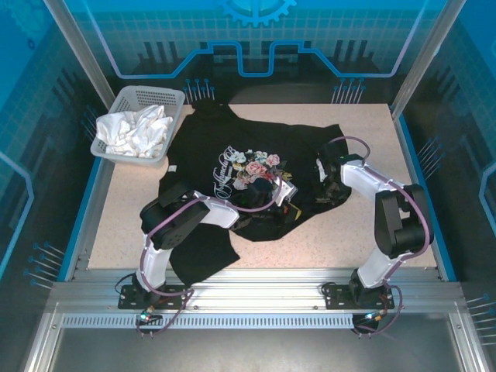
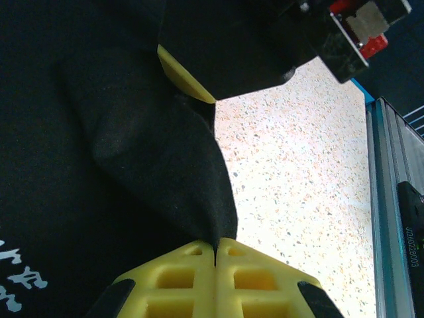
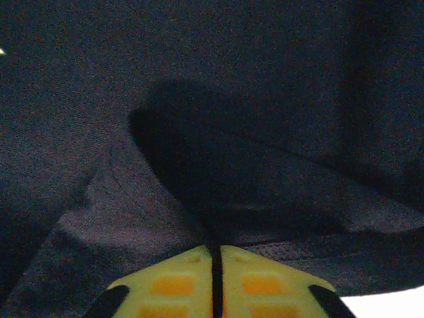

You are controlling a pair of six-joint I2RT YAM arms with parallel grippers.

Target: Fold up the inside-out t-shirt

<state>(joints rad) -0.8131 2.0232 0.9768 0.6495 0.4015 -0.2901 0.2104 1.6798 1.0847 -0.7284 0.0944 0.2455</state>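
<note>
operator: report from the near edge outward. reference: the print point(image 1: 249, 167).

technician: both arm bases are bolted at the near edge of the table point(image 1: 349, 232). near-left of the print, a flap of the inside-out t-shirt point(image 1: 203, 151) reaches almost to that edge, beside the left arm. the rest of the black garment lies spread on the table around the print, which faces up.

operator: left gripper point(image 1: 285, 194)?

technician: it sits just near-right of the print, on the shirt. in the left wrist view its yellow fingers point(image 2: 179, 278) are pressed together with no gap. a raised fold of black fabric is pinched at their tips. bare speckled table shows to the right of that fold.

operator: right gripper point(image 1: 329, 182)?

technician: it sits to the right of the print, over the shirt's right-hand part. in the right wrist view the fingers point(image 3: 265, 285) are closed to a thin dark line. a ridge of dark fabric rises from the tips, so the grip is on the shirt. a sliver of pale table shows at the lower right corner of that view.

operator: beyond the print?

technician: the shirt narrows toward the far edge of the table. far-left of the print, a pale basket point(image 1: 155, 91) stands at the table's corner, just beside the shirt. a crumpled white cloth point(image 1: 136, 132) lies inside it.
</note>
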